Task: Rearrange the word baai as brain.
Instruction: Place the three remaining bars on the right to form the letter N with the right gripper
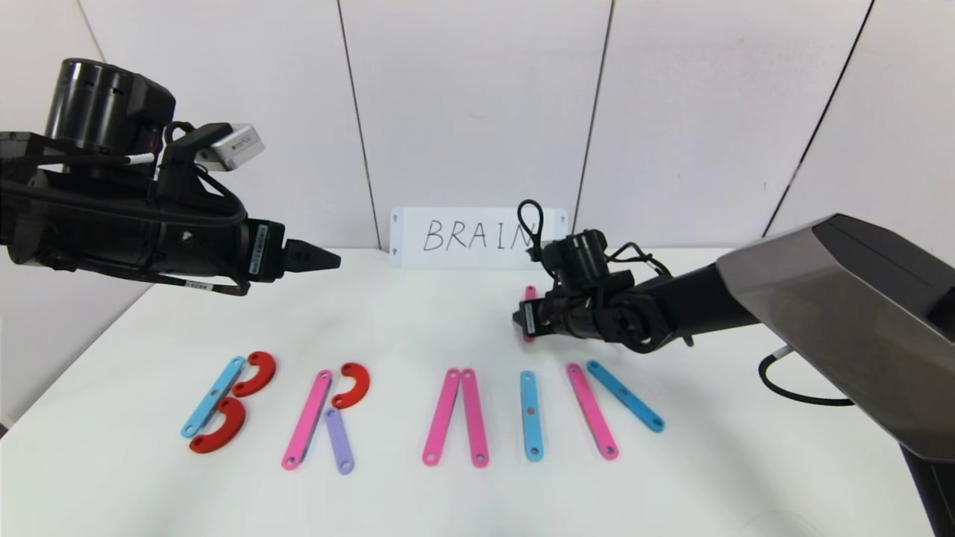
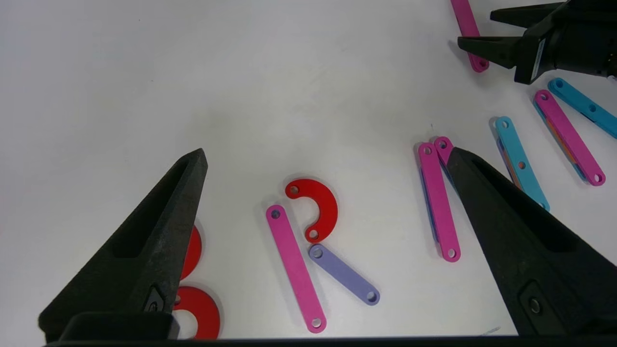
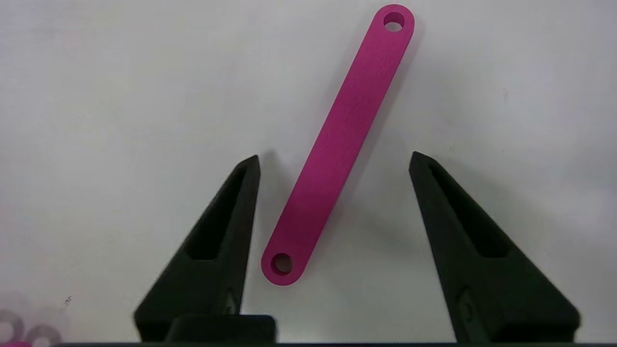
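Observation:
The plastic letters lie in a row near the table's front. A light-blue strip (image 1: 214, 396) with two red curves (image 1: 256, 373) forms B. A pink strip (image 1: 307, 419), a red curve (image 1: 351, 384) and a purple strip (image 1: 339, 440) form R. Then come two pink strips (image 1: 442, 416), a blue strip (image 1: 530, 415), and a pink strip (image 1: 592, 410) beside a blue strip (image 1: 625, 396). A loose pink strip (image 3: 337, 144) lies flat farther back. My right gripper (image 3: 332, 156) is open and low over it, one finger on each side, apart from it. My left gripper (image 1: 328, 261) hangs open and empty above the table's left.
A white card (image 1: 477, 237) with handwritten BRAIN leans on the back wall behind the right gripper (image 1: 520, 319). White wall panels close the back. The left wrist view shows the R pieces (image 2: 294, 267) below the left gripper (image 2: 328, 152).

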`<state>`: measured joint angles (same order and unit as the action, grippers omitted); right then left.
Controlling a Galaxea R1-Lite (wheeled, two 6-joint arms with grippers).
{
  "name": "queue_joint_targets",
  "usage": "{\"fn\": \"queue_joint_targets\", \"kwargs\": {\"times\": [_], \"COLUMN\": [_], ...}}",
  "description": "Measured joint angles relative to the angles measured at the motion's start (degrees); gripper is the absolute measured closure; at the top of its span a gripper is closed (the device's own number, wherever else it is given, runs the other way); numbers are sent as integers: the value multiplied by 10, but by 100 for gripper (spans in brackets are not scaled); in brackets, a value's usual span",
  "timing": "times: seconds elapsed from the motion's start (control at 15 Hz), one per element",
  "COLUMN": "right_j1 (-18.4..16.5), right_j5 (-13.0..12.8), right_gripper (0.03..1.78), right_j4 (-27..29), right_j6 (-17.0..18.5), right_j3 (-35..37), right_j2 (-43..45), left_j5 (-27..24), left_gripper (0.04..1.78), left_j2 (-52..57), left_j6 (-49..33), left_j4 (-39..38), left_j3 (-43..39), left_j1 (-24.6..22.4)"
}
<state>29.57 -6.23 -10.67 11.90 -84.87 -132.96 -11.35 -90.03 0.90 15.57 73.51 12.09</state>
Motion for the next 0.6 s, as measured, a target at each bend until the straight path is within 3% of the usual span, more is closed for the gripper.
{"fn": "queue_joint_targets", "kwargs": {"times": [0.13, 0.27, 0.33, 0.6], "right_j1": [2, 2, 2, 2], "right_j5": [0, 0, 0, 0], "right_gripper": [118, 145, 153, 154], "right_j4": [0, 0, 0, 0], "right_j6": [0, 1, 0, 5], "right_j3": [-4, -8, -9, -9], "right_j2": [-5, -9, -10, -12], "left_j5": [0, 0, 0, 0], "left_gripper": [8, 8, 8, 8], "left_j2": [0, 0, 0, 0], "left_j6": [0, 0, 0, 0], "left_j4": [0, 0, 0, 0], "left_j3": [0, 0, 0, 0], "left_j1": [0, 0, 0, 0]}}
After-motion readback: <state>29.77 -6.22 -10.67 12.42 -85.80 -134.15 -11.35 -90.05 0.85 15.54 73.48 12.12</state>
